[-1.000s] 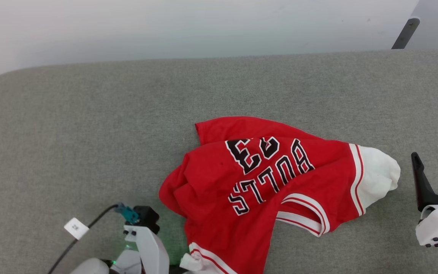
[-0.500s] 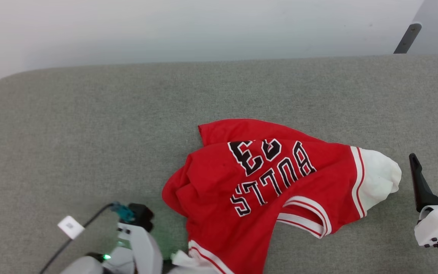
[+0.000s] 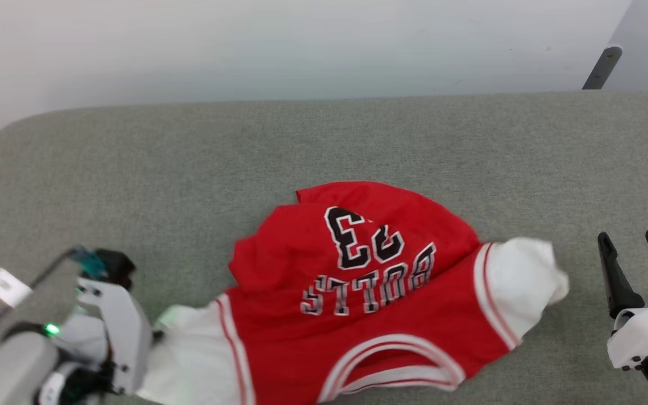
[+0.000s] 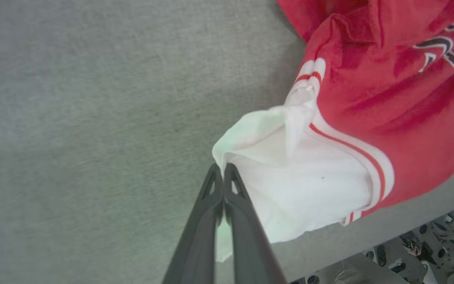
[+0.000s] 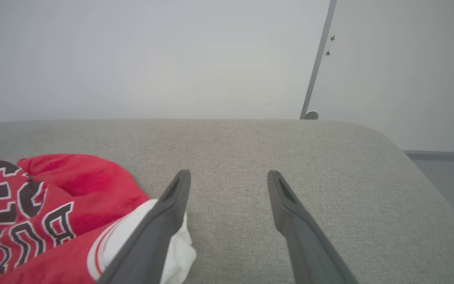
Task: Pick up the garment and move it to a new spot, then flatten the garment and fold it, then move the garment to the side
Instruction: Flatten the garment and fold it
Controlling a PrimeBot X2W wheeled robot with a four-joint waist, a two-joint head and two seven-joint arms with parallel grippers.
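Pinching the rim of one white sleeve [image 4: 302,189], the left gripper [image 4: 223,169] has its two dark fingers pressed together on the cloth, at the front left of the grey upholstered bench [image 3: 133,169]. The garment [image 3: 414,320] is a red jersey that lies rumpled along the bench's front edge, about midway across. Its black, white-outlined number 23 [image 3: 363,242] and lettering read upside down in the head view, and its striped collar [image 3: 391,360] is nearest the front edge. From the held sleeve [image 3: 189,360] the red body spreads toward the right end of the bench and ends in the other white sleeve [image 3: 521,281]. The right gripper [image 3: 628,239] hangs at the front right with its fingers spread wide and nothing between them. It is near that second sleeve but apart from it — a strip of bare grey fabric lies between — though in the right wrist view one finger crosses in front of the sleeve [image 5: 177,248].
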